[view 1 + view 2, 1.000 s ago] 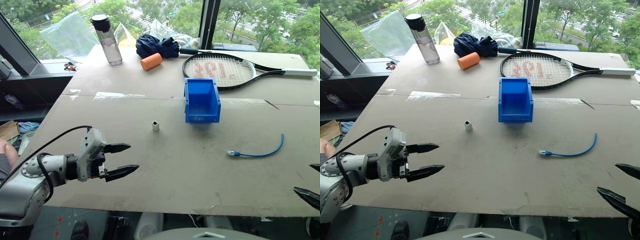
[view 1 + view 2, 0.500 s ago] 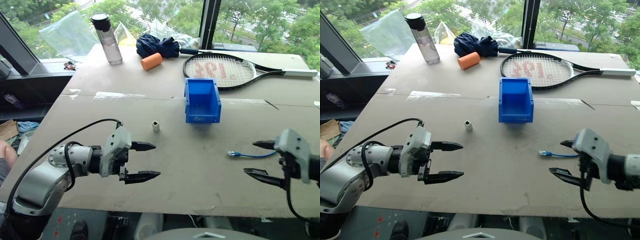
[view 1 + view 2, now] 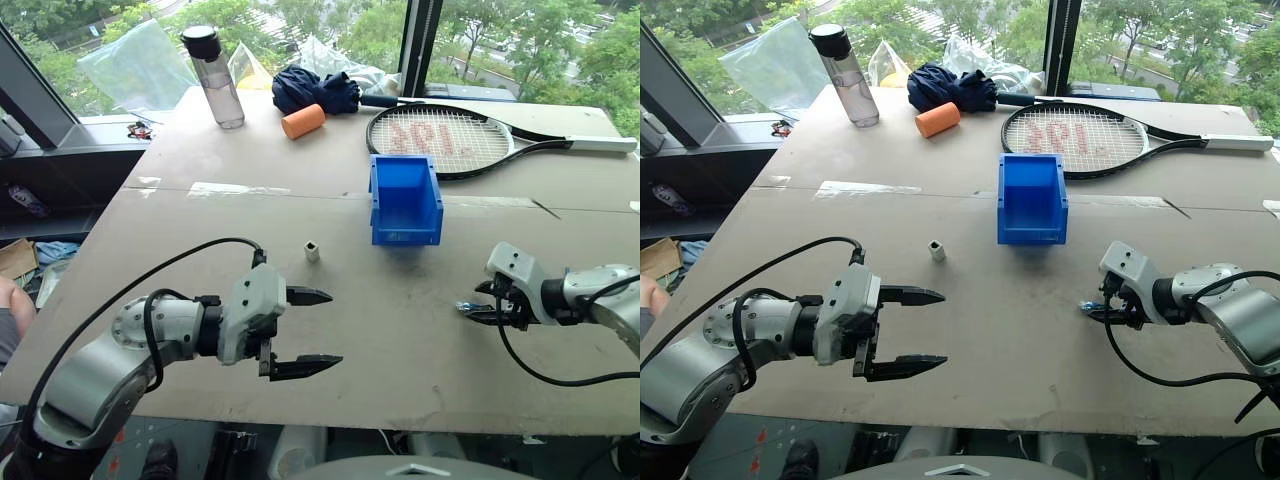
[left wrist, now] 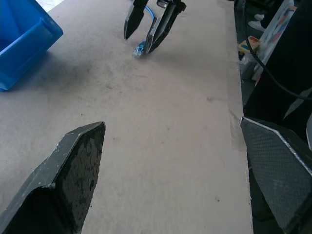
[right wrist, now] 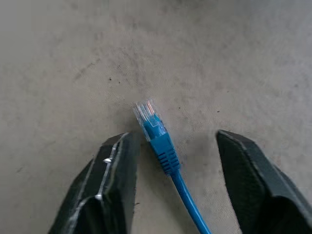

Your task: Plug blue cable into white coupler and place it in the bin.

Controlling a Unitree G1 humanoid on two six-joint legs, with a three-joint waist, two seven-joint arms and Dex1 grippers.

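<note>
The blue cable [image 5: 161, 142] lies flat on the brown table, its clear plug [image 3: 465, 306] pointing left. My right gripper [image 3: 471, 306] is down at the plug, one black finger on each side, still apart from it and open. The white coupler [image 3: 312, 251] stands alone at mid table, left of the bin [image 3: 405, 236], which is bright blue and sits farther back. My left gripper [image 3: 335, 327] hovers wide open near the table's front edge, pointing right, below the coupler and holding nothing. The left wrist view shows the right gripper [image 4: 139, 43] straddling the plug.
At the back of the table are a water bottle [image 3: 215, 80], an orange roll [image 3: 302, 122], a dark blue bundle [image 3: 315, 90] and a tennis racket [image 3: 450, 140]. The table's front edge [image 3: 380, 425] runs just below both grippers.
My right gripper came in from the lower right, dropped onto the cable's plug end and narrowed its jaws around it. My left gripper moved to the right, still wide open.
</note>
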